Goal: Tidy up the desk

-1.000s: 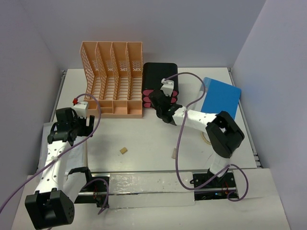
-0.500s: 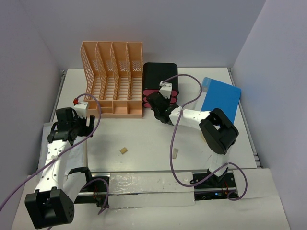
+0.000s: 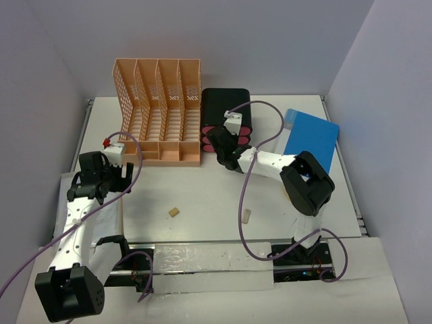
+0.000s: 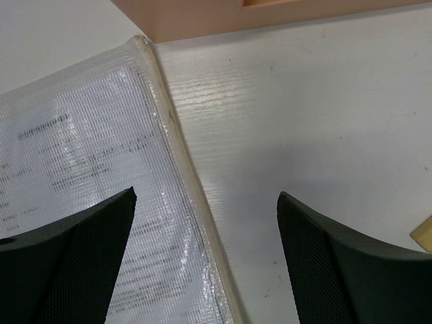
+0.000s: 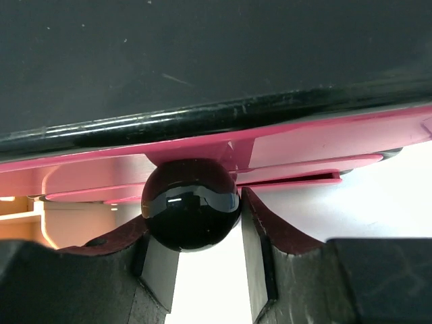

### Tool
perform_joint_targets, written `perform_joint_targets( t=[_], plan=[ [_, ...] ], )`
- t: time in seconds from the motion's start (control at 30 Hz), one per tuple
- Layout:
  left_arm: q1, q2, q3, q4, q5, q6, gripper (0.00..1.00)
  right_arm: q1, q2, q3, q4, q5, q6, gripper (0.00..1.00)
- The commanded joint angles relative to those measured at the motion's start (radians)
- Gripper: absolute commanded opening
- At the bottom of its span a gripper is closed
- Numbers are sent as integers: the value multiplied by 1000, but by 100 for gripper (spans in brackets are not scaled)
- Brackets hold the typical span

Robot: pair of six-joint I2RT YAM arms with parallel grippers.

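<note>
- The white worktop (image 3: pixel 202 189) fills the middle of the overhead view and lies under both arms and everything else.
- The left pincer (image 4: pixel 202 199) is released, its fingers spread wide with nothing between them. It hovers over the edge of a clear plastic pouch (image 4: pixel 81 169) at the worktop's left side, just in front of the peach file rack (image 3: pixel 162 115).
- A small tan piece (image 3: pixel 174 212) lies on bare worktop between the arms, and a pale scrap (image 3: pixel 246 215) lies to its right.
- The right pincer (image 5: pixel 199 226) is partly closed at the front of the black box (image 3: pixel 226 108). The glossy black knob (image 5: pixel 191 204) of a pink drawer (image 5: pixel 304 145) sits between its fingertips — I cannot tell whether they actually clamp it.
- A blue folder (image 3: pixel 312 138) lies at the far right.
</note>
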Motion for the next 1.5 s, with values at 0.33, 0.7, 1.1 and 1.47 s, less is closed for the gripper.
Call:
perform_joint_targets(
  t=[0.33, 0.7, 1.1, 1.47],
  plan=[
    [7, -5, 50, 21, 28, 4, 91, 2, -58, -78, 90, -7, 17, 14],
    [7, -19, 47, 21, 31, 6, 91, 145, -220, -319, 102, 5, 86, 14],
    [7, -38, 44, 21, 34, 8, 91, 237, -313, -426, 23, 60, 200, 20],
    [7, -54, 35, 18, 42, 21, 92, 287, -348, -377, -108, 77, 196, 58]
  ],
)
